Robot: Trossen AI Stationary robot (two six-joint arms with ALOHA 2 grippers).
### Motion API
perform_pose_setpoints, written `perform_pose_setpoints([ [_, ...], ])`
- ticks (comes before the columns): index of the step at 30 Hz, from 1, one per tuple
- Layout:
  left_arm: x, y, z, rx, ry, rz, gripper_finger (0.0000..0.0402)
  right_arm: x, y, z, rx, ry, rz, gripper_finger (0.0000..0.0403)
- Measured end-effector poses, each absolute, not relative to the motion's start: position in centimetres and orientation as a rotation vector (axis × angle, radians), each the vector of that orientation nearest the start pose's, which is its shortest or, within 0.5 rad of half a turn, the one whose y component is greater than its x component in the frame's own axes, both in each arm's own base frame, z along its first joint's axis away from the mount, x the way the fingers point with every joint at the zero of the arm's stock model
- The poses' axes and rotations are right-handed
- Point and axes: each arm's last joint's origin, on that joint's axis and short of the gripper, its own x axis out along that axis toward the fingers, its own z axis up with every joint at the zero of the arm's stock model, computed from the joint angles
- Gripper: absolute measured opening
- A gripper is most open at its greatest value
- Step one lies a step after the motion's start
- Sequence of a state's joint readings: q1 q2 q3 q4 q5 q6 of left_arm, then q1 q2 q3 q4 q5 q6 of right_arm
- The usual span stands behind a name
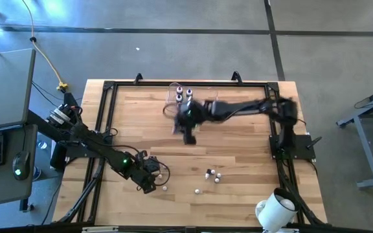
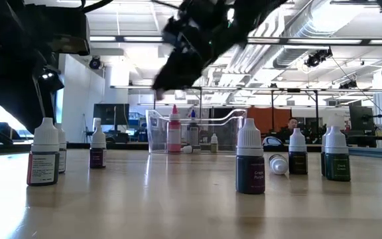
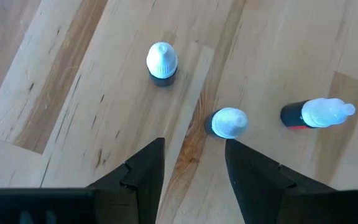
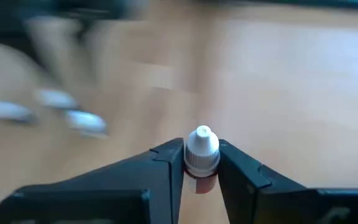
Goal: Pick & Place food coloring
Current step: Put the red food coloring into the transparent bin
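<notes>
My right gripper (image 4: 201,163), clear of the table's edges and near the clear tub (image 1: 177,97), pinches one white-capped food coloring bottle (image 4: 202,154), shown only in its wrist view. My left gripper (image 3: 194,163) hangs released over loose bottles (image 3: 227,122) on bare wood table (image 1: 238,155) near the front edge.
</notes>
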State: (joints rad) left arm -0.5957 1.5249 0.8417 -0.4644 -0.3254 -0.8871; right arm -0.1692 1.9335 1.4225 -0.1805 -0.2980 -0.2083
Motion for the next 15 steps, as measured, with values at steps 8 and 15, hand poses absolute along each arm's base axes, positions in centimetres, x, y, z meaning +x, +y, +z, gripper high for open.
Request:
perform_pose_setpoints([
  [8, 23.4, -14.5, 17.3, -0.273, 0.989, 0.257, 0.0168, 37.1, -14.3, 25.9, -0.055, 0.816, -0.305, 0.0076],
  [15, 23.4, -14.5, 17.3, -0.263, 0.969, 0.273, 0.0168, 36.1, -19.5, 21.7, 0.147, 0.89, -0.297, 0.0078],
])
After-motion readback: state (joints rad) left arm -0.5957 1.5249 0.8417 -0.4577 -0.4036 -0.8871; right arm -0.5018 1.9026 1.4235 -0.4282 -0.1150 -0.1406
